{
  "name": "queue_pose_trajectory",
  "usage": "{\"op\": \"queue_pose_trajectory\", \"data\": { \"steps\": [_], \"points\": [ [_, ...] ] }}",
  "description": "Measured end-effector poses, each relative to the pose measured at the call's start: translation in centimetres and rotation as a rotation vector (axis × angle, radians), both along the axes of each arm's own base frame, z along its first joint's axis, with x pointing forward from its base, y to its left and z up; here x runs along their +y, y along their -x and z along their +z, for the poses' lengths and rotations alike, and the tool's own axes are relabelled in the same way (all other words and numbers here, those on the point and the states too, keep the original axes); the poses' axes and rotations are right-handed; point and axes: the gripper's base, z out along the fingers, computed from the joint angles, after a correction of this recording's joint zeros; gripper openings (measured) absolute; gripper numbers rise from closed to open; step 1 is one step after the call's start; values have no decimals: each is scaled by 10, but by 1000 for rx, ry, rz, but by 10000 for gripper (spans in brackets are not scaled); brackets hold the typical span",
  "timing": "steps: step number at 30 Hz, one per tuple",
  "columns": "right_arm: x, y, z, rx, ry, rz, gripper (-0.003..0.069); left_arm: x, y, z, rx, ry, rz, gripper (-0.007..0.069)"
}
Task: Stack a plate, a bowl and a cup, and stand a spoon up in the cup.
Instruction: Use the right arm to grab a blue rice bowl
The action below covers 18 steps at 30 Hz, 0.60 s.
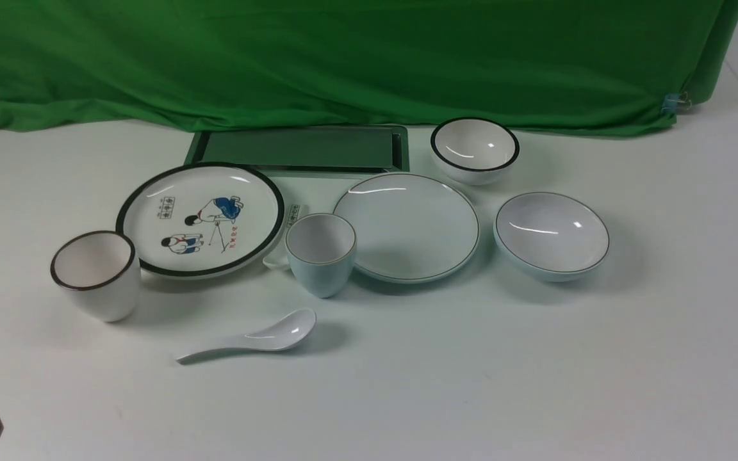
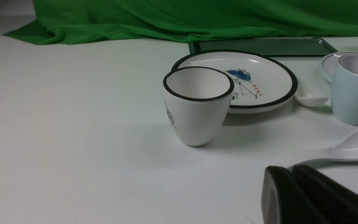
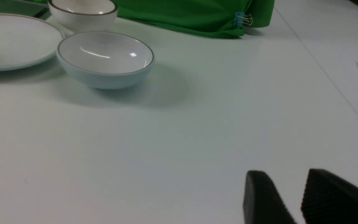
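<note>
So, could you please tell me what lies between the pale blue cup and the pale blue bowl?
The plain plate lies there, as the front view shows.

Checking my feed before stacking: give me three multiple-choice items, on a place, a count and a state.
1. The bowl sits where from the plate? A to its right B to its left C on it
2. How many cups? A one B two C three
3. The left tool is: A open B gripping something C shut, empty
Key: 1 A, it stands beside the plate's right rim. 2 B, one blue cup, one white cup. 3 C, jaws together, nothing between.
</note>
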Motion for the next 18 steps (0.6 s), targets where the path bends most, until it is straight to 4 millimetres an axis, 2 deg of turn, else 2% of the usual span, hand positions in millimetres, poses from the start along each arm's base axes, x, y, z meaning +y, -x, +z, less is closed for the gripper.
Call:
{"op": "queue_pose_trajectory", "data": {
  "steps": [7,13,15,18],
  "points": [
    [0,0,1,-14,7,2,242,0,0,0,0,0,0,-9],
    [1,-2,15,-171,10,18,242,0,-1,6,-72,1,-1,-9],
    [3,-2,31,-347,11,36,242,0,-1,22,-241,2,-2,-9],
    [5,1,45,-501,-36,54,242,0,3,42,-464,15,-5,-9]
  ]
}}
